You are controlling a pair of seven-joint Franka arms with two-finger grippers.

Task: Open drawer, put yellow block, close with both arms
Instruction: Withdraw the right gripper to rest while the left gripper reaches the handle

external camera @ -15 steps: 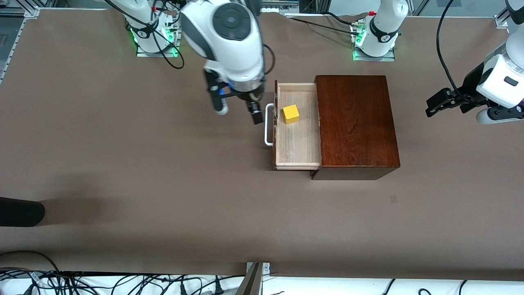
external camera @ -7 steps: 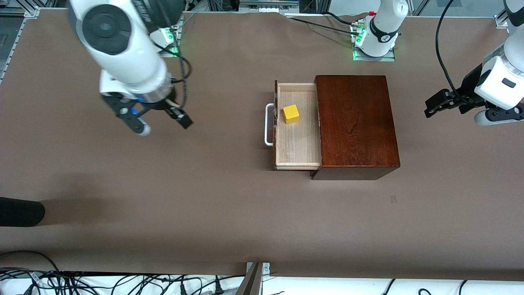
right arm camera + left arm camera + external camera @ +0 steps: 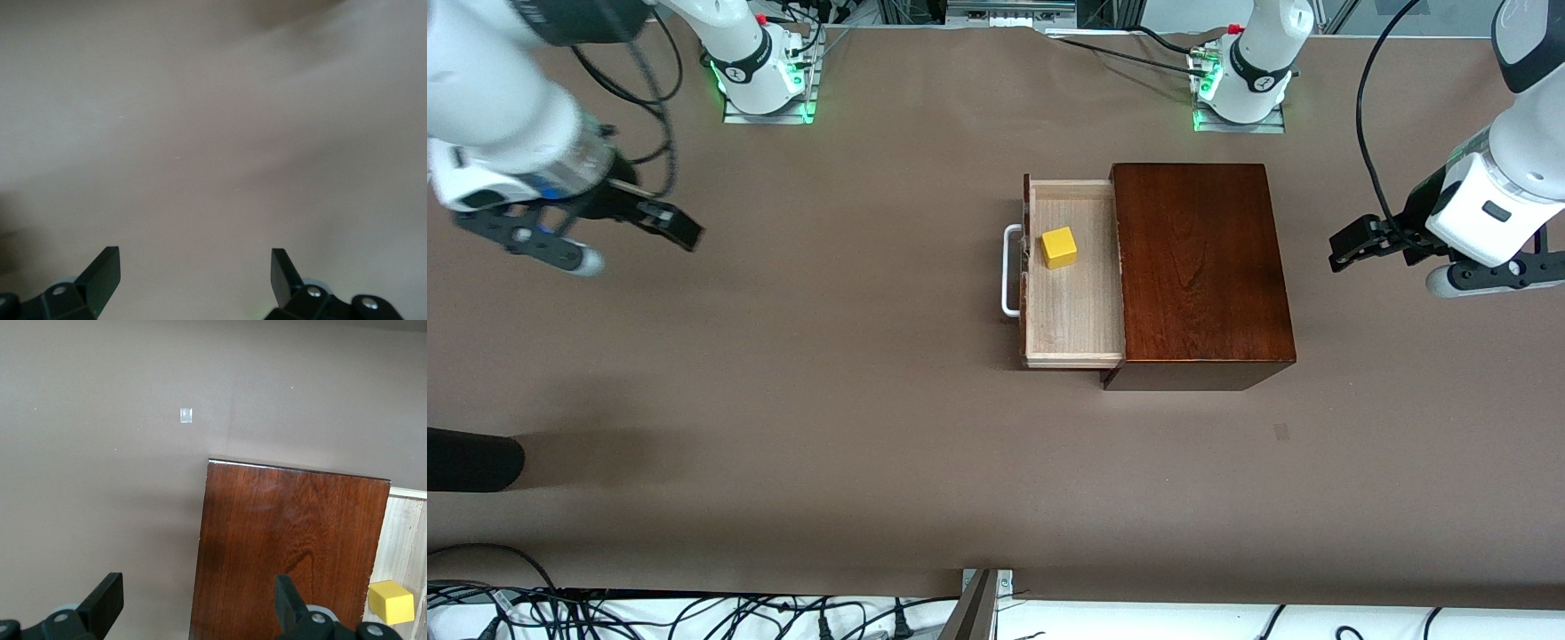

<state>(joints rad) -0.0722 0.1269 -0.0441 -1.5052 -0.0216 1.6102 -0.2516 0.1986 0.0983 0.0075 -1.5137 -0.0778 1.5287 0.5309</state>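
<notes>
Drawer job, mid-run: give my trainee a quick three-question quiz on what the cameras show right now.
1. True or false: the yellow block lies inside the open drawer.
2. Multiple choice: what is the right hand over? A) the wooden box B) bare table toward the right arm's end C) the drawer handle
3. Fill in: the left hand is ____, holding nothing, over the table beside the wooden box.

Key: 1 true. 2 B. 3 open.
</notes>
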